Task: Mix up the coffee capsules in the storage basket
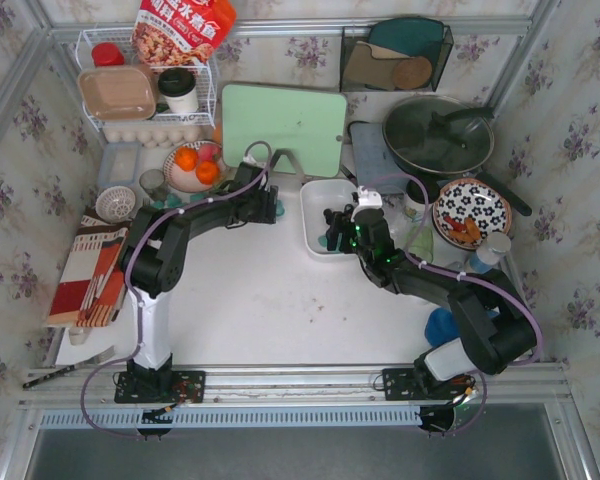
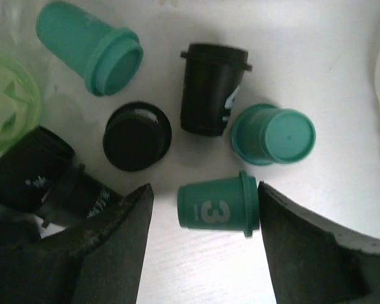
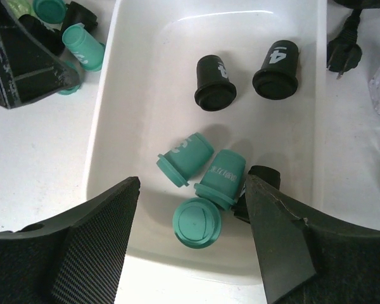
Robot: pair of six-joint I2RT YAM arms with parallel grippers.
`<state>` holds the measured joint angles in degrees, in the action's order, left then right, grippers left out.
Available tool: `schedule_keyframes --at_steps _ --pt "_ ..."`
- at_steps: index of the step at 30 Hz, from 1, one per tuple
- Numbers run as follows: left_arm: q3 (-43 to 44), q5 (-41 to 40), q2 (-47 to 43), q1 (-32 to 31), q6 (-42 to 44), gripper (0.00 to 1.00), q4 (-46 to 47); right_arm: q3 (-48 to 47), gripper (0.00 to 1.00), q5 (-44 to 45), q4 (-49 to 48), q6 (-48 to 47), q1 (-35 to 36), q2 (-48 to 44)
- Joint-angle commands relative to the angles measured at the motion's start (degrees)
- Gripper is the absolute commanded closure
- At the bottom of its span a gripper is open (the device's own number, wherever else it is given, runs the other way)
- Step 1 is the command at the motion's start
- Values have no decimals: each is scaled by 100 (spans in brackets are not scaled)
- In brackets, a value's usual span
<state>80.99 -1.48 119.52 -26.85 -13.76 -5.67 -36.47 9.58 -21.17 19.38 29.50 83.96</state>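
Note:
The white storage basket sits mid-table; in the right wrist view its wall encloses three teal coffee capsules and three black ones, one half hidden by a finger. My right gripper hangs open over the teal ones, holding nothing. Left of the basket, loose teal and black capsules lie on the table. My left gripper straddles a teal capsule marked 3: the right finger touches its rim and the left finger stands apart. Only the left gripper is beside the basket.
A green cutting board leans behind the basket. A bowl of oranges and a white wire rack stand at back left. A pan, a patterned plate and a black plug lie to the right.

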Motion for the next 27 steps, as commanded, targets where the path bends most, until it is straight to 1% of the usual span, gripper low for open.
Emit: schedule_keyframes --at_steps 1,4,9,11,13,17,20,22,24,27 --pt "100 143 91 20 -5 31 -214 17 25 -116 -130 -1 -6 -31" --pt "135 330 152 22 52 38 -180 17 25 -149 -142 -9 -5 -25" --pt "49 716 116 22 135 59 -86 17 26 -134 -119 -11 -5 -42" --pt "-78 819 13 22 131 63 -12 17 26 -140 -124 -6 -5 -47" --pt "-303 879 -189 22 96 65 82 17 25 -142 -124 -12 -5 -55" --pt "-929 904 -805 14 -7 65 388 17 26 -209 -129 -9 -5 -65" --pt "-1592 1017 -1473 -18 15 66 932 10 26 -372 -154 -9 -5 -61" --pt "-2018 1098 -1871 -67 174 66 1381 7 27 -498 -173 4 -5 -67" --pt "-2600 1102 -2308 -277 606 66 1935 0 27 -620 -185 28 -5 -73" --pt "-3460 832 -2916 -896 2010 66 2967 -16 28 -918 -246 35 -3 -73"
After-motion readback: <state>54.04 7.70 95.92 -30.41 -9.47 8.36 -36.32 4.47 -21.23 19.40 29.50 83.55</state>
